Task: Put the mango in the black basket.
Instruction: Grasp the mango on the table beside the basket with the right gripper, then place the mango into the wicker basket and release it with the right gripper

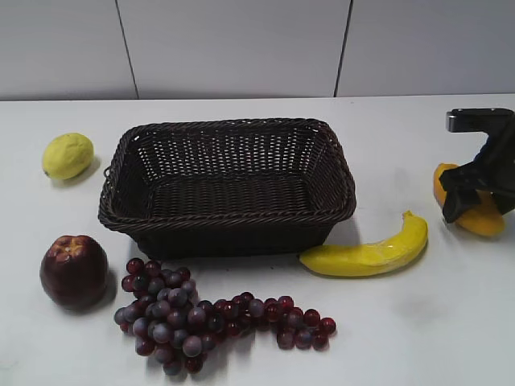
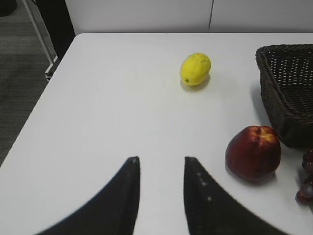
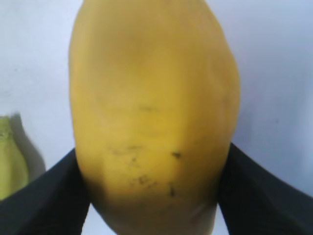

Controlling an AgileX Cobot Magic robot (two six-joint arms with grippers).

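No words or labels show on anything.

Nearest the camera lie the purple grapes (image 1: 217, 318) and a dark red apple (image 1: 73, 272), both on the white tabletop (image 1: 402, 338). Just behind them sits the black basket (image 1: 228, 186), with nothing inside it. A banana (image 1: 369, 252) lies beside its right front corner. A lemon (image 1: 67, 155) sits farther back on the left.

At the far right edge is the mango (image 1: 479, 217) — the right pincer (image 1: 476, 197) covers much of it, and the picture cuts the arm off. Up close, the mango (image 3: 154, 112) fills the right wrist view, with one black finger (image 3: 44, 200) pressed on each side, so the pincer is pinching it. I cannot tell if it rests on the tabletop. It is well apart from the basket.

The left pincer (image 2: 160, 196) is spread apart, with nothing in it — it is over bare tabletop, near the apple (image 2: 253, 152).
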